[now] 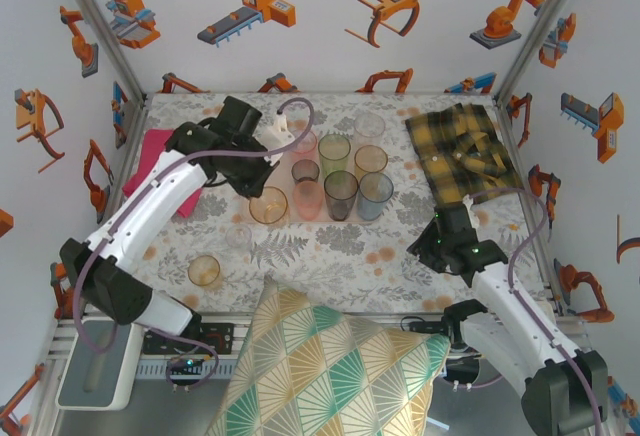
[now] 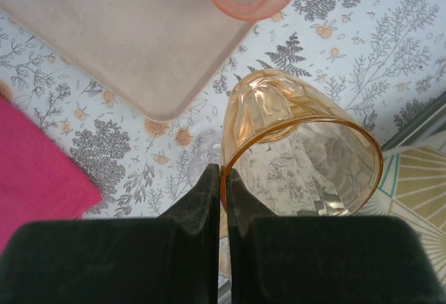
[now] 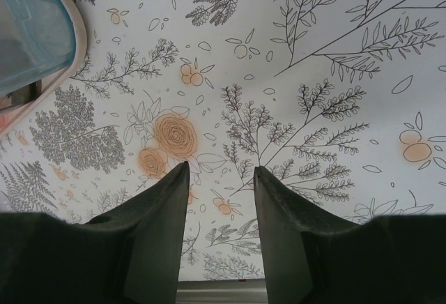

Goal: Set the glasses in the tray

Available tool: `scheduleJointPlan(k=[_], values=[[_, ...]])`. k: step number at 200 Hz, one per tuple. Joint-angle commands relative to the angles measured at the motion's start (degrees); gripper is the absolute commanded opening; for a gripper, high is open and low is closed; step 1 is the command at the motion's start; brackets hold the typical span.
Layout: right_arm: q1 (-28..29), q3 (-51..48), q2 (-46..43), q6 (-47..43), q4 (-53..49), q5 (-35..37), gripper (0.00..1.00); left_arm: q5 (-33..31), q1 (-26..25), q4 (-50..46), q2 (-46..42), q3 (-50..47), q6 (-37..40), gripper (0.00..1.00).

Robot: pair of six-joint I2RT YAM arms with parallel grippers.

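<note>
though overlapped at the near edge by a fan-patterned cushion point(image 1: 330, 366), widest of all here: the floral table point(image 1: 330, 251), under both arms. on its far right, a yellow-black plaid cloth point(image 1: 465, 151), rumpled; on its left, a magenta cloth point(image 1: 150, 171). in the middle, the tray point(image 2: 118, 32), pale beige, carrying about 8 glasses point(image 1: 340, 194) upright in a close cluster, with a blue glass point(image 1: 375, 194) at the near right corner. at the tray's near left corner, the left gripper point(image 2: 223, 175), fingers pressed together on the thin rim of an amber glass point(image 2: 300, 150). glass just off the tray, over the floral print; cannot tell whether lifted or touching. near the tray's right side, the right gripper point(image 3: 221, 171), jaws apart with nothing between them, above bare cloth. toward the near left, apart from the tray, 2 loose ones: 1 amber tumbler point(image 1: 203, 271) and 1 clear tumbler point(image 1: 238, 236).
</note>
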Motion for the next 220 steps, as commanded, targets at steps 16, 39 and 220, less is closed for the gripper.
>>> scheduleJointPlan(k=[16,39,220], values=[[-0.45,1.21,-1.09,-0.61,-2.08,1.54,0.42,0.51,3.42,2.78,3.36,3.31,-2.13,0.10],[-0.58,0.97,-1.41,-0.61,-2.32,1.56,0.42,0.00,4.76,4.27,5.42,3.36,-2.42,0.10],[-0.78,0.75,-3.34,-0.60,-4.16,1.64,0.42,-2.57,6.19,12.59,18.70,2.88,-4.06,0.09]])
